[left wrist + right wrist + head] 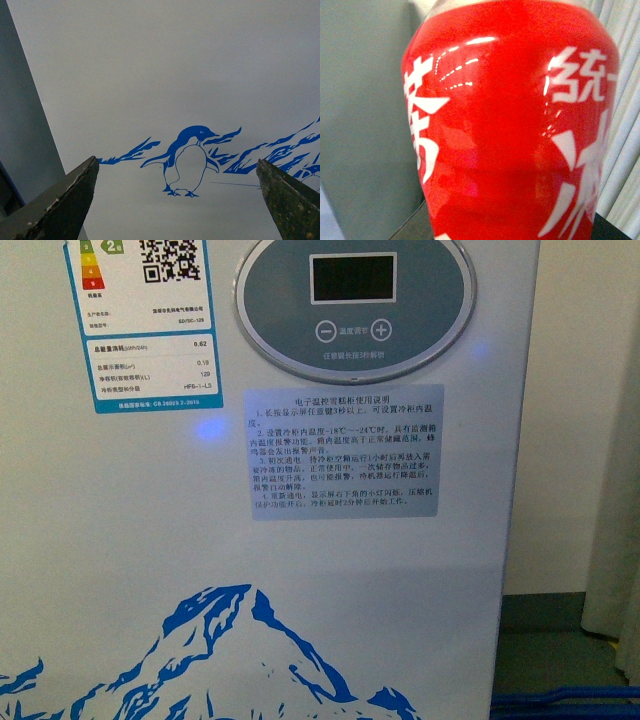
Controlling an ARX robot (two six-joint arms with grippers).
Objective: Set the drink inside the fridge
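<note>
Our left pincer [176,161] hovers with its fingers spread wide, facing the penguin decal [189,167] on the fridge [150,60] front. Our right pincer [510,227], mostly hidden, seems to pinch the drink [505,125], which fills its view against a grey panel [360,125].

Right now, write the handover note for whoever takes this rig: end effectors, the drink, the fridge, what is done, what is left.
Left end effector: open, empty, facing the fridge front near its penguin decal.
Right end effector: appears shut on the drink, whose red label fills its wrist view; the fingers barely show.
Done: drink in hand, robot close against the fridge front.
Left: drink not yet inside. The lids are out of every view, so I cannot tell if they are open; check, then lower the drink in.
</note>
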